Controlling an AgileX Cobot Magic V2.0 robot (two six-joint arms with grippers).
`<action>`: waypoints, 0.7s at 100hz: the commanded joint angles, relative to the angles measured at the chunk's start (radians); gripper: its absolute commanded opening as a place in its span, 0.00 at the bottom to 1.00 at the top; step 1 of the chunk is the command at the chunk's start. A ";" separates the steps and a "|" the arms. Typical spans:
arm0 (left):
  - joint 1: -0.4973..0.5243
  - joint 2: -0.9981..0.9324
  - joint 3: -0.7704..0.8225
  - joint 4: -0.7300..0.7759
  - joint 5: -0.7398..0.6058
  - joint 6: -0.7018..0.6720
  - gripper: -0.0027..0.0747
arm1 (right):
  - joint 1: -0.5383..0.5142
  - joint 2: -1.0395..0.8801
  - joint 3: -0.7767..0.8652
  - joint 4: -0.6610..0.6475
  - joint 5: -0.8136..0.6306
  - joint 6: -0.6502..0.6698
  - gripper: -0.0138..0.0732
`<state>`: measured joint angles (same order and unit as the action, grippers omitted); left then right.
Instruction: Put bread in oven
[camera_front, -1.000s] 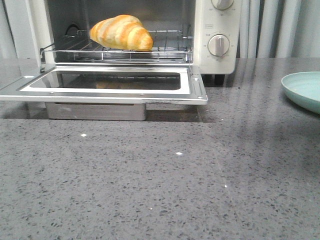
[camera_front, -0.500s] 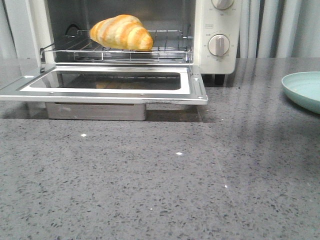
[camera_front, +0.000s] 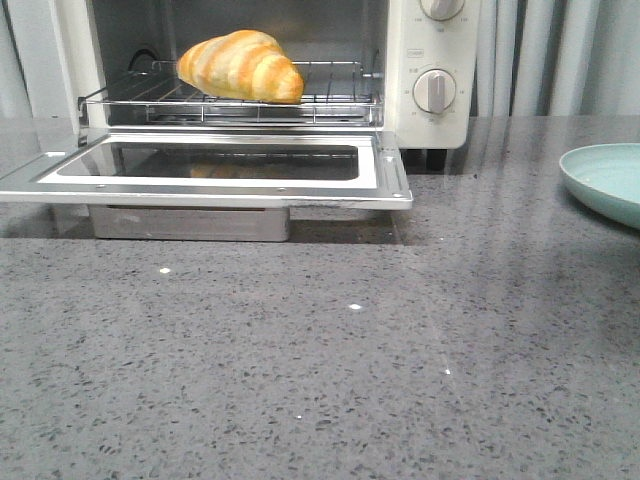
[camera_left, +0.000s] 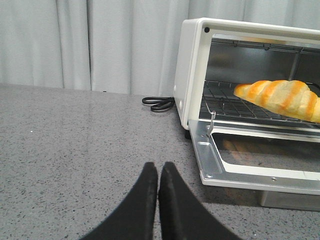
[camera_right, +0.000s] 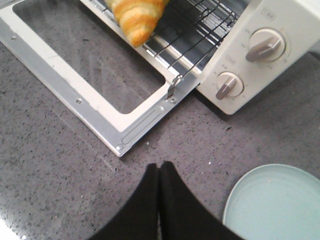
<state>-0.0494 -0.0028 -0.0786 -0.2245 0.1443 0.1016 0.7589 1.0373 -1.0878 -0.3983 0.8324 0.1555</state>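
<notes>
Fingers, left: on my left wrist feed the left gripper (camera_left: 158, 172) has its two black fingers (camera_left: 145, 200) pressed tip to tip, nothing between them, hanging over bare countertop (camera_left: 75, 150) beside the oven's side wall.
Fingers, right: on my right wrist feed the right gripper (camera_right: 159, 171) is pinched together the same way, holding nothing, above the counter just off the corner of the open door, with the plate close by.
Bread: I see the bread (camera_front: 242, 65) lying on the wire rack (camera_front: 330, 95) inside the oven, toward the rack's middle, its ends aimed roughly left and right; neither gripper touches it.
Oven: I read the oven (camera_front: 430, 110) as standing at the back of the counter with its door (camera_front: 200, 185) dropped flat and fully open, the glass window facing up.
Knobs: I count two round knobs (camera_front: 434, 90) on the right-hand panel, one above the other.
Tray: I make out a metal tray (camera_front: 190, 222) sitting under the lowered door.
Cord: a black cord (camera_left: 157, 103) is coiled on the counter behind the oven, near the pale curtain (camera_left: 90, 45).
Plate: a pale green plate (camera_front: 605, 180) sits on the counter well to the right of the oven, and I see nothing on it.
</notes>
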 joint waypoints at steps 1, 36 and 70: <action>0.002 -0.016 -0.028 -0.010 -0.079 -0.003 0.01 | -0.027 -0.065 0.084 0.006 -0.136 -0.003 0.07; 0.002 -0.016 -0.028 -0.010 -0.079 -0.003 0.01 | -0.197 -0.213 0.402 0.147 -0.393 -0.005 0.07; 0.002 -0.016 -0.028 -0.010 -0.079 -0.003 0.01 | -0.386 -0.409 0.668 0.234 -0.619 -0.005 0.07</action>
<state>-0.0494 -0.0028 -0.0786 -0.2245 0.1443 0.1016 0.4127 0.6746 -0.4590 -0.1874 0.3578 0.1539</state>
